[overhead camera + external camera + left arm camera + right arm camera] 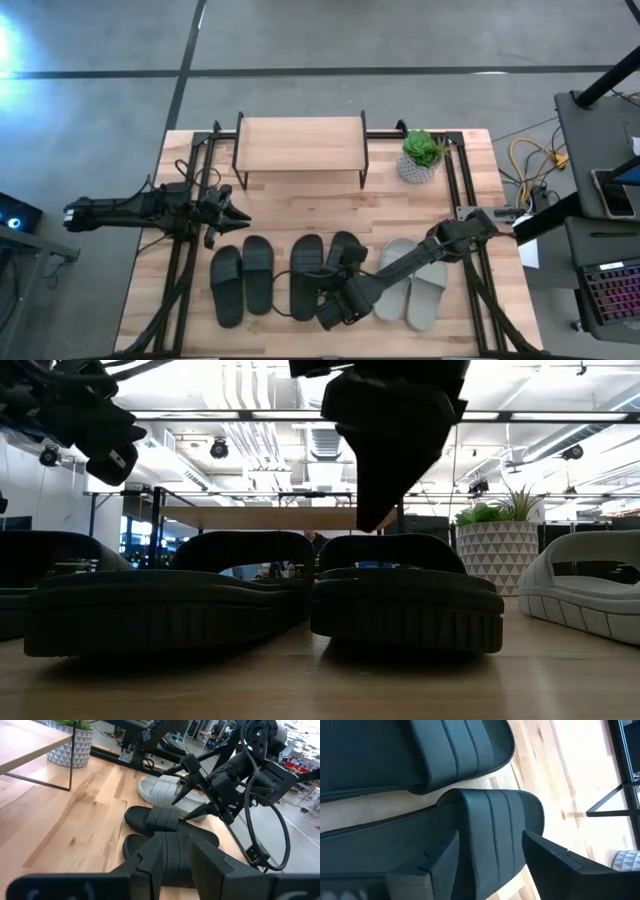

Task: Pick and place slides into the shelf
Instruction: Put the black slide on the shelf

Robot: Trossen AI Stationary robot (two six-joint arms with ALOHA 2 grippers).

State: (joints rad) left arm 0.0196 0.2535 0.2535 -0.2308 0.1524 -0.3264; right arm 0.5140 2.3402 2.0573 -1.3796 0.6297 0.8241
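The right gripper (335,312) hangs over the strap of a black sandal (485,827), its fingers (442,862) spread wide to either side of the strap and holding nothing; the other five sandals lie in the same row on the table (300,215), one more black pair (240,280) beyond the left finger, the pale pair (415,285) beyond the right; the shelf (300,145) stands well apart at the far edge, bare on top. The left gripper (232,213) waits between row and shelf, fingers narrow, nothing between them. The risk, by my reading: closing on the strap alone could let the sandal swing or nudge its touching neighbour. The level view shows a pointed fingertip just above the strap; it does not touch the sole.
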